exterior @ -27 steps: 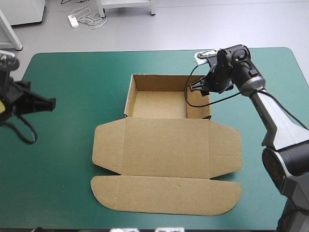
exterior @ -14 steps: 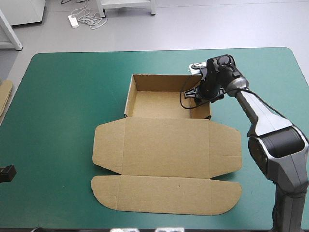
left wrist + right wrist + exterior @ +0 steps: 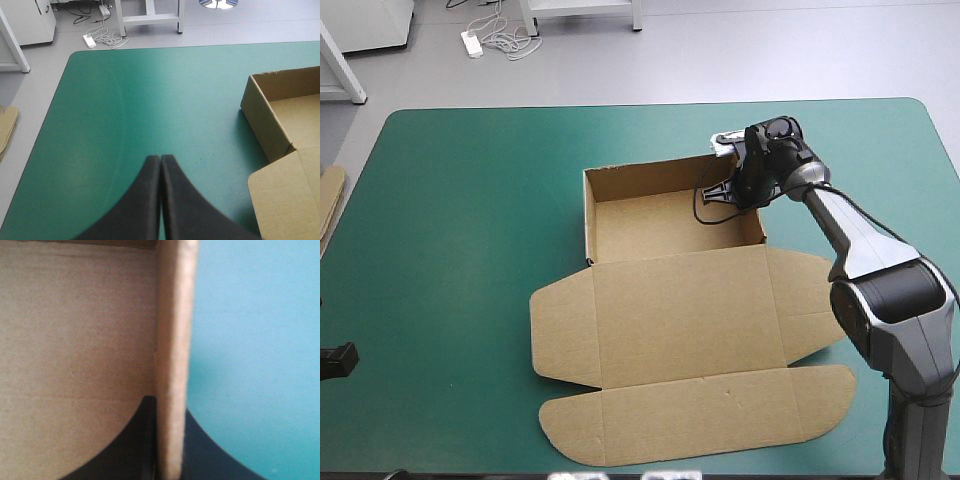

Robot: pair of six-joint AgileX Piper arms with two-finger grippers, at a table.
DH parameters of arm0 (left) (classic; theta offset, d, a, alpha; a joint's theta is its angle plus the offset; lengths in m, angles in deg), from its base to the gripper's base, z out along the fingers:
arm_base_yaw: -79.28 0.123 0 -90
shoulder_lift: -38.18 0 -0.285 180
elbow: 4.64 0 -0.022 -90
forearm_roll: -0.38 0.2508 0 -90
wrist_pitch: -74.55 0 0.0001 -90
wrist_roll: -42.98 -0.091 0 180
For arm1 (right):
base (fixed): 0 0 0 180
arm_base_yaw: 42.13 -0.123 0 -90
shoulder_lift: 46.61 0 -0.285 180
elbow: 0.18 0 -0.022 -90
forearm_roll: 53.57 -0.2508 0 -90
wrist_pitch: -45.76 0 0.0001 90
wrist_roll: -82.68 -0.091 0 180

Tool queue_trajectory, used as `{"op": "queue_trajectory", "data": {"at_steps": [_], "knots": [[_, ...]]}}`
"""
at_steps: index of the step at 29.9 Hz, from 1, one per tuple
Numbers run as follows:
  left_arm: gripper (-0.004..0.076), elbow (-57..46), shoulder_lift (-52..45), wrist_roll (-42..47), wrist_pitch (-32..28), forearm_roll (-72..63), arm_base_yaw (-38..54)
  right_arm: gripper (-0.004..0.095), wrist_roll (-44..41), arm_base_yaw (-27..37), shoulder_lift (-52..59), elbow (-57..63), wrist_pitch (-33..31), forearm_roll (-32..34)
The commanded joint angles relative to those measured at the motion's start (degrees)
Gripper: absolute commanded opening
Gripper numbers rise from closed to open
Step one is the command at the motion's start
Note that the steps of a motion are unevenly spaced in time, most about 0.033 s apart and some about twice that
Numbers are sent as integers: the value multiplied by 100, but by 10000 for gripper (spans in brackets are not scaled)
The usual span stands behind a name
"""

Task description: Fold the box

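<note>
The brown box (image 3: 670, 215) is an open tray in the middle of the table. Its lid (image 3: 690, 320) and flaps lie flat toward the near edge. The whole sheet sits slightly turned, its right side farther away. My right gripper (image 3: 745, 190) is at the tray's far right corner, shut on the right wall. In the right wrist view that wall (image 3: 175, 340) stands edge-on between the black fingers (image 3: 145, 440). My left gripper (image 3: 160, 200) is shut and holds nothing, high over the cover near the table's front left, with the tray's left wall (image 3: 262, 122) ahead and to one side.
An edge of more brown board (image 3: 328, 195) shows past the table's left edge. Bare teal-green cover (image 3: 460, 220) stretches left of the box. The table's far edge lies just beyond the right gripper.
The right gripper has shut on the tray's right wall. The box has turned, its lid swinging to the right. Earlier the left arm drew back from mid left to the near left corner.
</note>
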Motion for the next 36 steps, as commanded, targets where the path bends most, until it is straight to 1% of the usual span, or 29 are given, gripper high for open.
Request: {"op": "queue_trajectory", "data": {"at_steps": [1,5,10,14,21,27,30,31,32,34,36], "knots": [[-9,96,96,34,255,55,-6,-17,92,75,519,-134,-27,750],[-9,89,85,-2,255,45,-6,-17,46,375,651,-134,-192,1119],[-9,83,85,-16,255,45,-6,-17,56,1071,749,-134,-467,1215],[-9,-23,85,-32,255,83,-6,-17,95,1749,749,-134,-637,1215],[-9,-549,85,-44,165,138,-6,-19,140,2901,749,-134,-637,1179],[-9,-614,85,-44,59,148,-6,-19,268,3639,749,-134,-625,1177],[-9,-614,85,-44,59,133,-6,-18,307,3923,749,-123,-576,1037],[-9,-614,85,-44,59,133,-6,-14,359,3991,749,-123,-558,895],[-9,-614,85,-44,59,133,-6,2,496,4082,749,-123,-535,671],[-9,-614,85,-44,59,133,-6,81,687,4239,749,-123,-485,261],[-9,-614,85,-44,59,133,-6,236,824,4320,749,-123,-469,-22]]}}
